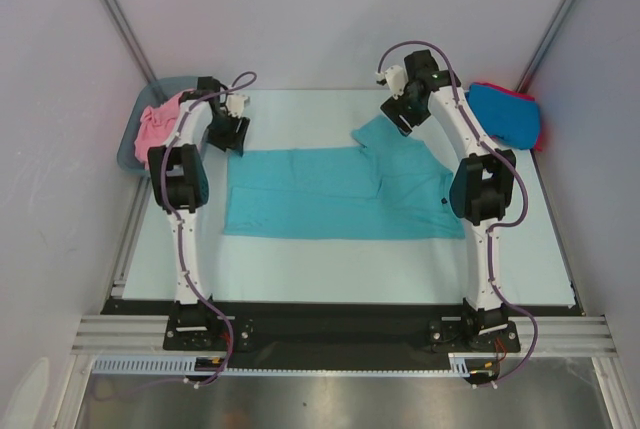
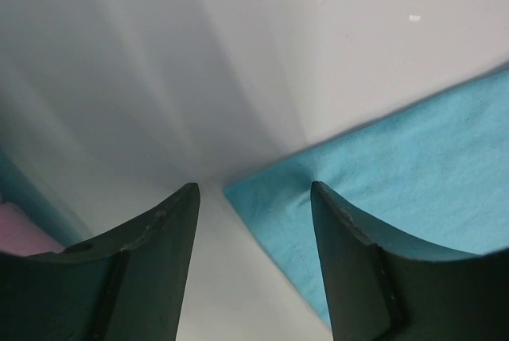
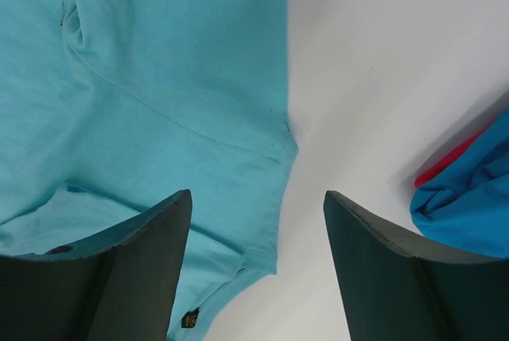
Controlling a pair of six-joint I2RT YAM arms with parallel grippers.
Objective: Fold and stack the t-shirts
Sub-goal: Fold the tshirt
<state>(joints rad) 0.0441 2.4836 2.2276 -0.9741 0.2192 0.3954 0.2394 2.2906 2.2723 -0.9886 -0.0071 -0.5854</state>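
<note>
Teal short-sleeved cloth t-shirt (image 1: 330, 199) lies flat, partly folded — one corner between the spread jaws of the left gripper (image 2: 254, 190), a sleeve beneath the right gripper (image 3: 258, 198) (likewise spread, pinching nothing) — so folding looks under way.

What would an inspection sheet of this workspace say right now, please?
Surface: pale table, black strip along its near edge.
Job's things: teal t-shirt partly folded mid-table, creased near its right end; pink t-shirt bunched in grey-blue tub, far left; bright blue t-shirt lying on red t-shirt, far right.
Clutter: grey-blue tub only.
Grippers: left gripper open, astride the teal t-shirt's far-left corner; right gripper open above its right sleeve.
Cables: purple cables along both arms, looping at the wrists.
Surroundings: pale walls and metal rails.
</note>
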